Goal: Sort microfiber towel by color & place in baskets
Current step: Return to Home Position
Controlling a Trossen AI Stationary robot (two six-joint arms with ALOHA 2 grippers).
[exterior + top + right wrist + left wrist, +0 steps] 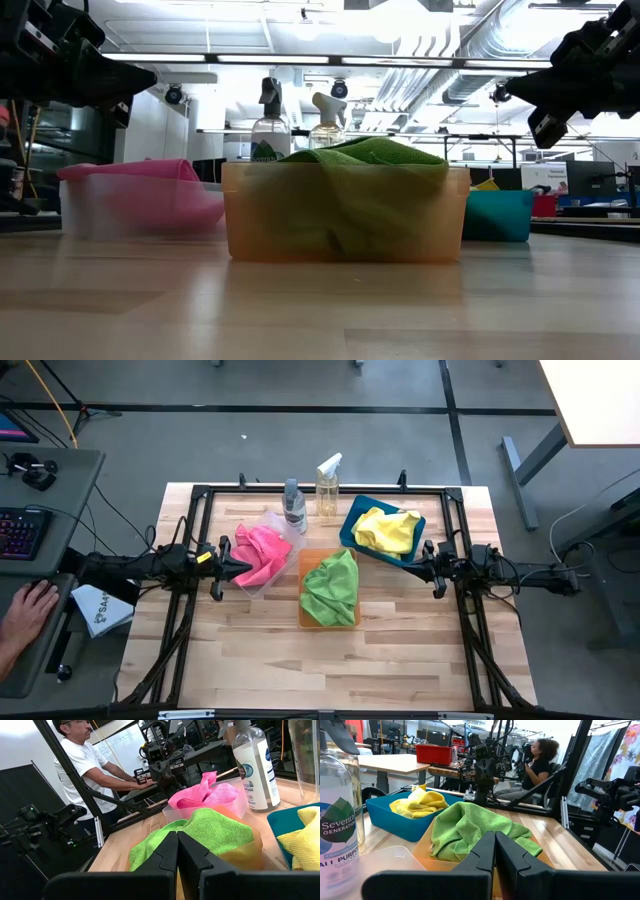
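Note:
The pink towels [262, 552] fill the clear basket [281, 523] at the table's middle left. Lime green towels [331, 586] lie heaped in the orange basket [305, 615] at the middle, draping over its rim [345, 165]. Yellow towels [388, 530] sit in the blue basket [352, 520] toward the far right. My left gripper [236, 563] hovers shut above the table just left of the clear basket. My right gripper [420, 552] hovers shut at the blue basket's right corner. Both are raised off the table and hold nothing.
Two spray bottles [294, 505] [327, 485] stand at the far edge between the clear and blue baskets. A person's hand [27, 607] rests on a side desk left of the table. Bare wood [330, 670] lies along the near side.

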